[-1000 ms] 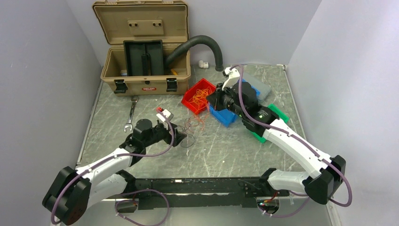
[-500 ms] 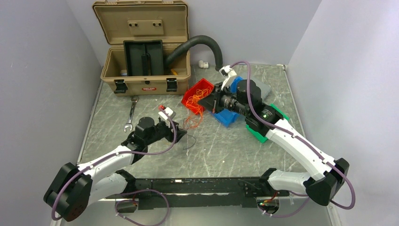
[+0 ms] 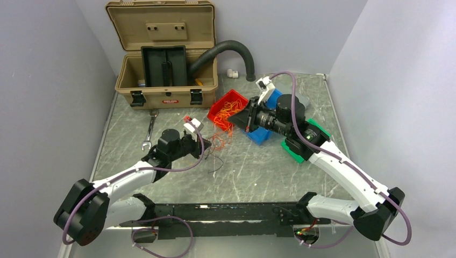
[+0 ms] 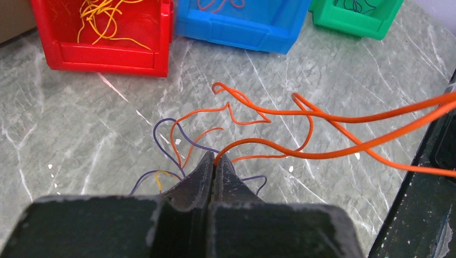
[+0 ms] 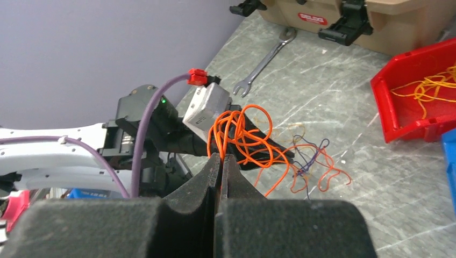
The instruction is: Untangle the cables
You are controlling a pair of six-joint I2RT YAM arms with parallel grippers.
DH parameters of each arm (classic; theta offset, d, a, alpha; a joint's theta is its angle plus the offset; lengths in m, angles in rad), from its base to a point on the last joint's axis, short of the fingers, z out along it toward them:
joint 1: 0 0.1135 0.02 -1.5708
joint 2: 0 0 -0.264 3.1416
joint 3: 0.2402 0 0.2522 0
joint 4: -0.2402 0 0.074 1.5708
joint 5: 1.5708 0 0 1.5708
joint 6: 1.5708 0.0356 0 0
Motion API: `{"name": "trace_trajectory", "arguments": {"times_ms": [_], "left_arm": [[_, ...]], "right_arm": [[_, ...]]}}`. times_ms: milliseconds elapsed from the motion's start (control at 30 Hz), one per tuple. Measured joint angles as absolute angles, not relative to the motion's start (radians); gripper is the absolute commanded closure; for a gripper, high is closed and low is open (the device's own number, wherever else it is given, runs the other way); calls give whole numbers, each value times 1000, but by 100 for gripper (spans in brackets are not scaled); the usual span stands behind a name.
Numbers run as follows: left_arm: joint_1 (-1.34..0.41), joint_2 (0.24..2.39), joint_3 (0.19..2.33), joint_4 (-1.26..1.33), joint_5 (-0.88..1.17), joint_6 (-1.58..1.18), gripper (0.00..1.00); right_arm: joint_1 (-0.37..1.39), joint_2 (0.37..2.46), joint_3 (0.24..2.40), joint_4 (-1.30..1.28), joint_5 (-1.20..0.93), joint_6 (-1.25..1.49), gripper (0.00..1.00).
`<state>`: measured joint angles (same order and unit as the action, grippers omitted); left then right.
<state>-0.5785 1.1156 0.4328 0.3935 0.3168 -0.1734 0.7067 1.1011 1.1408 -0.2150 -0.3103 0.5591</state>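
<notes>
The cables (image 3: 218, 141) form a loose tangle of thin orange strands with a few dark, purplish ones. It sits near the middle of the marble-patterned table (image 3: 258, 172), between the two arms and just in front of the red bin (image 4: 107, 54). Part of it lies on the surface and part is lifted off it. The left gripper (image 4: 215, 161) has its fingers pressed together on an orange strand at their very tips. From there several orange lengths sweep away above the table toward the right edge of the left wrist view, while the dark loops curl on the table just beside the fingertips. The right gripper (image 5: 220, 157) is likewise pinched tight, holding a bunch of orange loops that stand up above its fingertips. More orange and dark strands trail down to the table beyond it, close to the left arm's wrist. The red bin holds a scatter of yellow-orange wires. The blue bin (image 4: 242, 35) beside it contains a red wire, and the green bin (image 4: 355, 24) next along shows thin black ones. Farther left a wrench (image 3: 150, 130) lies flat on the table. Behind it stands an open tan toolbox (image 3: 166, 97), and a black ribbed hose (image 3: 226, 47) arcs out of that.
</notes>
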Motion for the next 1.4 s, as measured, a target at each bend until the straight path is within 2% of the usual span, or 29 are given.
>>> {"name": "trace_trajectory", "arguments": {"times_ms": [100,167,300,400,500,800,967,1000,1033,1133,1400], "left_arm": [[-579,1113,438,378,304,-174,100],[-580,1100,438,356,268,-175,100],[-573,1039,429,315,148,-206,100],[-505,1015,426,272,96,-257,100],[-420,992,403,221,19,-303,100],[-407,844,402,-15,-205,-418,100],[-398,780,496,-255,-392,-554,100],[-391,767,521,-298,-420,-583,100],[-383,754,554,-349,-447,-613,100],[-335,724,650,-461,-500,-667,100],[-317,675,867,-602,-556,-616,100]], "right_arm": [[707,1092,1137,-241,-240,558,96],[709,1077,1135,-284,-128,553,98],[706,1039,1120,-398,249,587,100],[667,1021,1097,-526,550,677,99],[596,1021,1071,-625,688,737,99],[558,957,1002,-757,802,789,100],[545,836,1002,-875,944,934,88],[542,809,1002,-899,973,962,90],[540,784,1002,-915,998,981,100],[535,722,991,-894,1021,951,100],[533,648,926,-777,894,810,100]]}}
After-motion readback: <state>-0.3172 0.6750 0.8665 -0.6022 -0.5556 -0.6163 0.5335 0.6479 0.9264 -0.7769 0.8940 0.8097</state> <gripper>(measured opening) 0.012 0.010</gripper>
